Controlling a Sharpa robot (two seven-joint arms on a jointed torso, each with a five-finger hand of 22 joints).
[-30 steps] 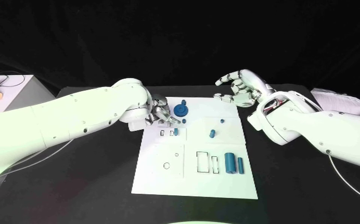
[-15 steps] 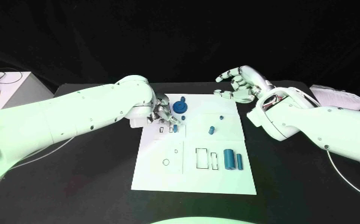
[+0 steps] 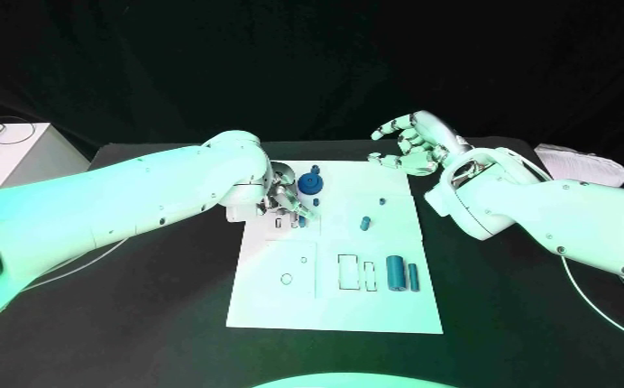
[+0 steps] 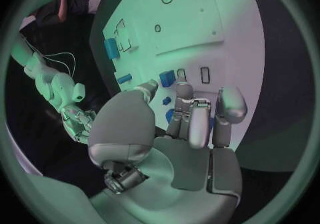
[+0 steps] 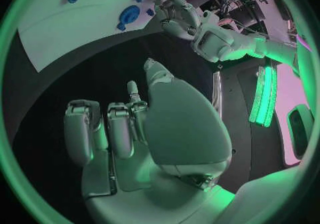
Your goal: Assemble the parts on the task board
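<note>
On the task board, two blue cylinders lie at about four o'clock, unplaced, and a round blue part stands at twelve. At ten o'clock the left hand works with fingers curled down beside a small blue block; whether it pinches anything I cannot tell. Seating that piece seems the step in hand, calling for fine alignment, while the right hand hovers spread and empty off the board's one o'clock corner.

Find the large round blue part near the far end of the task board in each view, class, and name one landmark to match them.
Head view: round blue part, beside the left hand.
Left wrist view: cannot tell, fingers hide that area.
Right wrist view: on the task board.
Shared landmark: the left hand.
</note>
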